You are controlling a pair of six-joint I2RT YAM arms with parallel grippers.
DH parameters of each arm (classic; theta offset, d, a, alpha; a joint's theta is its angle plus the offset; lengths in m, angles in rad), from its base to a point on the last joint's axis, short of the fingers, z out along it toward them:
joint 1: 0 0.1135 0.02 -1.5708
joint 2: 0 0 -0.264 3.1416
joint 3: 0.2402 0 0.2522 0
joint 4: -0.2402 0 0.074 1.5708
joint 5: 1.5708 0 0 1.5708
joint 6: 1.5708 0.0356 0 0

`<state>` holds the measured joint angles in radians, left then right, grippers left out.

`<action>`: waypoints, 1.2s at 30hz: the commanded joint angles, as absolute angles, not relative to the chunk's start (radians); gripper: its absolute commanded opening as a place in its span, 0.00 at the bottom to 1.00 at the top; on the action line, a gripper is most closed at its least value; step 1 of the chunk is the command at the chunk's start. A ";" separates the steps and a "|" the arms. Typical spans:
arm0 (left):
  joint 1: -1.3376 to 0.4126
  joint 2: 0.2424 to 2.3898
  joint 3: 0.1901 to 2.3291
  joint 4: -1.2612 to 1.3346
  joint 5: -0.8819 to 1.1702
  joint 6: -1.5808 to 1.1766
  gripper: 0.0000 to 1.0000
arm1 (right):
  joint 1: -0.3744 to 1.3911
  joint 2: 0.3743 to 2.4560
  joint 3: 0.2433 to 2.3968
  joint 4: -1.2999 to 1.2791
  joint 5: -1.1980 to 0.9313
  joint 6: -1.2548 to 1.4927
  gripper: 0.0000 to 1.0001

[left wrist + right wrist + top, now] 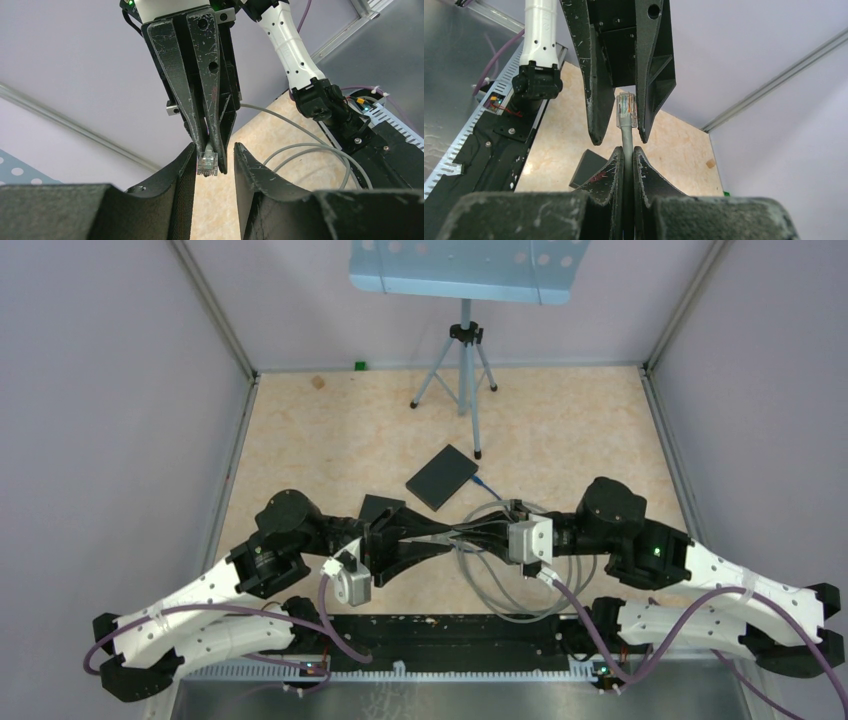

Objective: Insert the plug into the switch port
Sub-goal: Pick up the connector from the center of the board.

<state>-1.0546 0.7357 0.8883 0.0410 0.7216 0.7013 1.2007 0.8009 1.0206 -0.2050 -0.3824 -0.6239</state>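
The clear plug (207,162) on a grey cable (500,585) hangs in the air between both grippers above the table's middle. My right gripper (628,150) is shut on the cable just behind the plug (626,110). My left gripper (214,155) is open, one finger on each side of the plug. The plug lies close against one finger (185,165) and a gap shows to the other. The switch (441,477), a flat black box, lies on the table behind the grippers, a short blue lead at its right corner. Its port is not visible.
A second dark box (380,508) lies partly under the left arm and also shows as the dark box (589,167) in the right wrist view. Cable loops (310,150) rest on the table near the right arm. A tripod (462,370) with a blue perforated plate (465,268) stands at the back.
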 commanded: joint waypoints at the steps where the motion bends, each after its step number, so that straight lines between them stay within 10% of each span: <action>1: -1.057 0.735 0.915 0.057 0.735 0.693 0.39 | 1.209 0.801 1.012 -0.153 -0.374 -0.612 0.00; 16: -1.057 0.739 0.913 0.058 0.736 0.696 0.30 | 1.210 0.803 1.014 -0.157 -0.378 -0.613 0.00; 25: -1.057 0.746 0.925 0.017 0.709 0.701 0.00 | 1.210 0.788 1.009 -0.144 -0.390 -0.612 0.00; 29: -1.057 0.737 0.918 0.025 0.706 0.705 0.00 | 1.209 0.760 0.978 -0.116 -0.417 -0.628 0.38; 36: -1.057 0.718 0.909 0.032 0.750 0.719 0.00 | 1.209 0.712 0.923 -0.054 -0.441 -0.624 0.43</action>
<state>-1.0546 0.7353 0.8906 0.0158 0.7139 0.7094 1.2011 0.7380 0.9371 -0.1322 -0.4110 -0.6273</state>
